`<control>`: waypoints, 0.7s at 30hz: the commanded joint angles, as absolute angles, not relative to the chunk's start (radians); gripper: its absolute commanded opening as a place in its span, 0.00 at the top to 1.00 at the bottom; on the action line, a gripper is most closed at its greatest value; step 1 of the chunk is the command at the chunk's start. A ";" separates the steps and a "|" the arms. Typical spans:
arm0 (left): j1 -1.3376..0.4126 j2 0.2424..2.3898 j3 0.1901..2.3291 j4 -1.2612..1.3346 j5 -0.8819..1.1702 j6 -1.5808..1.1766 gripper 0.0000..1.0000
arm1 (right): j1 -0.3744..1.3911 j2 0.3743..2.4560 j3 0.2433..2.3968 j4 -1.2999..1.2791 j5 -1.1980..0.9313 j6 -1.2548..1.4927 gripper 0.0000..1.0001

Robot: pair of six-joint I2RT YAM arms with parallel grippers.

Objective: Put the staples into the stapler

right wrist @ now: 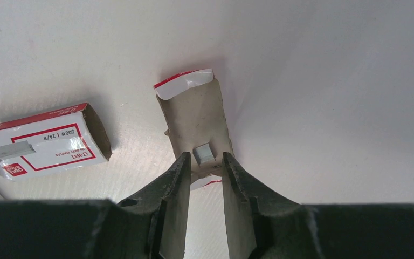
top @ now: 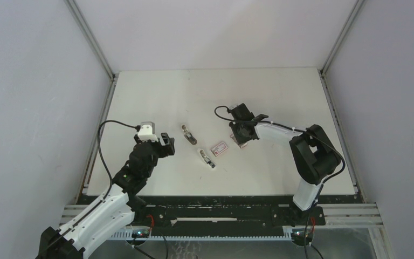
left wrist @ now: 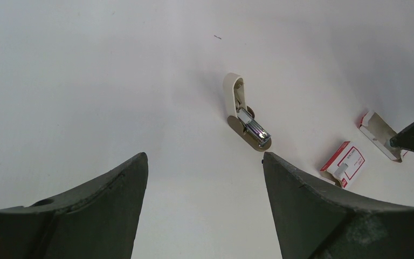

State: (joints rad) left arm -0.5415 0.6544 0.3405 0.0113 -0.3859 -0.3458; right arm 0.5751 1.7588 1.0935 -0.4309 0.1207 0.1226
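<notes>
My right pincer (right wrist: 205,157) stands part-open astride the staples (right wrist: 202,152) in their tray (right wrist: 194,116). Closing off-centre could crumble them. Left pincer (left wrist: 205,156) is open and empty at nine o'clock.

The jaws enter from 6 o'clock as two dark fingers (right wrist: 175,183), standing narrowly apart with a slim gap between them. They flank the near end of the inner tray (right wrist: 197,121) – an open cardboard trough, grey-brown inside, running from centre frame toward 12 o'clock and ending in a red-and-white flap (right wrist: 185,84). A small grey staple strip (right wrist: 204,154) lies in the tray between the fingertips; contact with either tip cannot be confirmed. At 9 o'clock, apart from the tray, lies the outer sleeve (right wrist: 43,141) – white label, red border, open dark end facing 3 o'clock. Both rest flat on the white bench (right wrist: 329,81).
</notes>
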 commanded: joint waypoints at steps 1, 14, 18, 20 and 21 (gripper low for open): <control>-0.545 0.652 0.370 0.031 -0.390 -0.328 0.18 | 0.573 1.769 1.137 -0.426 0.109 0.099 0.73; -0.545 0.656 0.371 0.031 -0.390 -0.328 0.18 | 0.578 1.801 1.150 -0.435 0.105 0.090 0.75; -0.545 0.657 0.371 0.031 -0.390 -0.329 0.18 | 0.584 1.811 1.149 -0.437 0.114 0.091 0.75; -0.545 0.658 0.371 0.031 -0.390 -0.329 0.18 | 0.586 1.814 1.149 -0.436 0.118 0.090 0.75; -0.545 0.658 0.371 0.031 -0.390 -0.328 0.18 | 0.587 1.816 1.149 -0.437 0.120 0.091 0.76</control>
State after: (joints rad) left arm -0.5415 0.6571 0.3405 0.0113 -0.3859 -0.3458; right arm 0.5785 1.8091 1.1080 -0.4393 0.1040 0.1070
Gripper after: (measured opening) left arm 0.820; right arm 0.250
